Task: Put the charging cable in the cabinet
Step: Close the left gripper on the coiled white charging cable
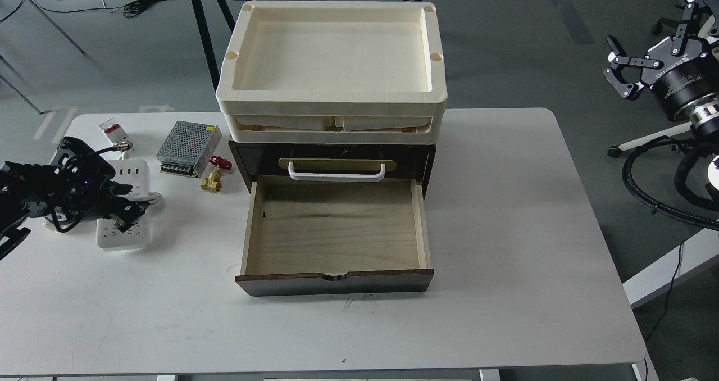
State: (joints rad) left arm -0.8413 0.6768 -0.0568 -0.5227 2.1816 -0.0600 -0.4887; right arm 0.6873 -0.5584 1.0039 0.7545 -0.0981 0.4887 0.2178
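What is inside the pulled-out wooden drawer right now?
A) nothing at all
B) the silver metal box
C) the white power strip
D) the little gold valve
A: the open drawer shows only bare wood, while the charging cable lies on the table's left side under the left end effector, with the gold valve and silver box nearby on the table.

Left black two-finger gripper (pixel 124 211) low at left, finger gap unclear; right black two-finger gripper (pixel 651 44) raised far right, fingers spread.
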